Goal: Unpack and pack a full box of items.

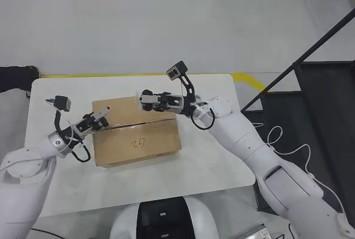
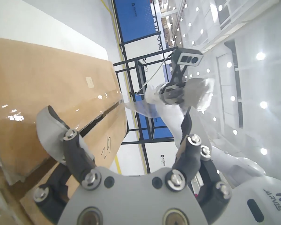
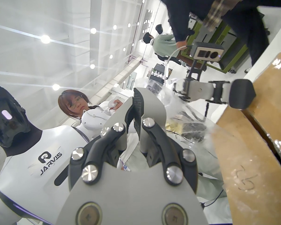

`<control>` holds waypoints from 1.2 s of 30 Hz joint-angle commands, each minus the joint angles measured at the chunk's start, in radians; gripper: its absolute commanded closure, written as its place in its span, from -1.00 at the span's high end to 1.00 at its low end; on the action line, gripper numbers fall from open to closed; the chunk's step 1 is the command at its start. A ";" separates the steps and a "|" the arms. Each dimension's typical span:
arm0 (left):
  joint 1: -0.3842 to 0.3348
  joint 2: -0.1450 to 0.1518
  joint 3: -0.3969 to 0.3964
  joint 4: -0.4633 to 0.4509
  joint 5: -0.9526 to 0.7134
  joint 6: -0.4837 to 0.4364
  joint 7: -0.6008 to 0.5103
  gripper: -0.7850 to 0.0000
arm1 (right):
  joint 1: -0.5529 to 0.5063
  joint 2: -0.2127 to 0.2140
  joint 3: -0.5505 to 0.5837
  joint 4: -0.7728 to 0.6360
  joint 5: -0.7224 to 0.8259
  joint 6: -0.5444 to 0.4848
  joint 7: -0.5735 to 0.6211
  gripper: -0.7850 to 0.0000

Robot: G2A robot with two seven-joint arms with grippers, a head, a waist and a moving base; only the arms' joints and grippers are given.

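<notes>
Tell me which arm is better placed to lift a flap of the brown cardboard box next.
Left, probably. The left gripper is open at the seam on the brown cardboard box, with one finger against a flap. The right gripper is shut on crumpled clear film.

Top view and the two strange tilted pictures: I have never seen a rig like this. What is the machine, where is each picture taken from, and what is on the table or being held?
This is a two-armed robot working at a white table. The top view looks down from a camera above its arms. The other two pictures come from a camera on each wrist, so each looks along that arm's own fingers. One closed cardboard box stands on the table. The left gripper is open, at one end of the box. The right gripper is shut on a crumpled piece of clear film, apparently tape from the box's seam.
</notes>
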 commanded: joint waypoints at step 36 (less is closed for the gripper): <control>0.218 0.008 -0.207 -0.119 0.021 0.004 0.090 1.00 | 0.114 -0.121 -0.093 0.162 -0.225 -0.106 -0.106 -1.00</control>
